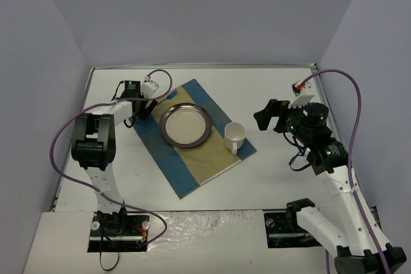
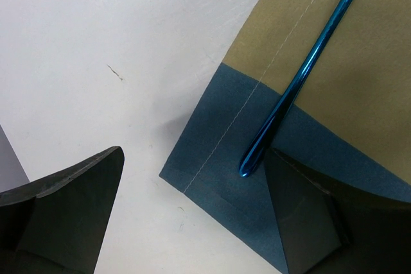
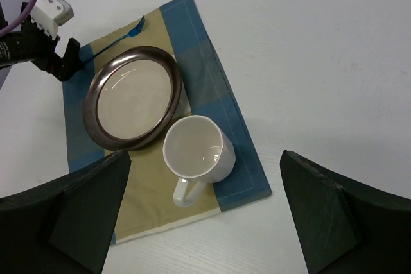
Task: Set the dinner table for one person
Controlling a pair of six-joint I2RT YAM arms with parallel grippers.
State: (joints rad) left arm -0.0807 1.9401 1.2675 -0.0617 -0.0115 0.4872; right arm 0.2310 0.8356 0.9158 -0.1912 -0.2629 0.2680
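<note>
The dinner table [image 1: 276, 88] is a large white top. A blue-and-tan striped mat [image 1: 199, 165] lies on it at an angle. On the mat are a metal-rimmed plate [image 1: 186, 125] and a white mug [image 1: 234, 136]. A shiny blue fork [image 3: 115, 40] lies on the mat's far-left part beside the plate. My left gripper [image 1: 142, 110] is open and low over the mat's corner [image 2: 192, 178]. The fork's handle end [image 2: 247, 170] rests on the mat just beside one finger [image 2: 321, 222], not gripped. My right gripper [image 1: 266, 117] is open and empty, raised to the right of the mug [image 3: 198, 152].
Grey walls enclose the table on the left, back and right. A purple cable loops by each arm. Bare white tabletop [image 3: 321, 62] lies right of the mat, and more shows left of the mat's corner [image 2: 96, 43].
</note>
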